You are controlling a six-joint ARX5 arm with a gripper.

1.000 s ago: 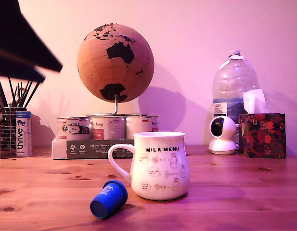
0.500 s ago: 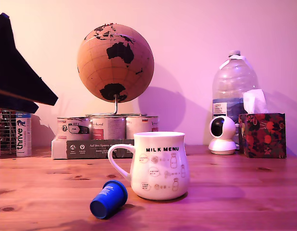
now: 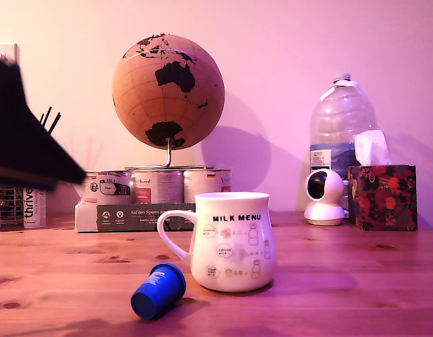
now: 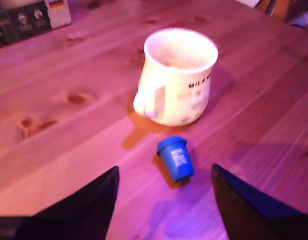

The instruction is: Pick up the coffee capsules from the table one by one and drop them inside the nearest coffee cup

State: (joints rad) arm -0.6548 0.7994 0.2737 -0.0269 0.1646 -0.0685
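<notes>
With its fingers spread wide and nothing between them, the gripper [image 4: 163,200] hangs up and to one side of the 1 blue capsule [image 4: 175,158], which lies on its side on the table [image 4: 69,130] just beside the mug [image 4: 178,75], seemingly lined up to straddle it.

I see the arm [image 3: 27,140] only as a blurred black shape cut off by the exterior view's left edge, hiding most of a pen holder [image 3: 16,196] behind it. In my wrist view, the gripper [image 4: 163,200] fingers run off the frame, and the coffee cup [image 4: 176,75] interior looks washed out, possibly empty.
</notes>
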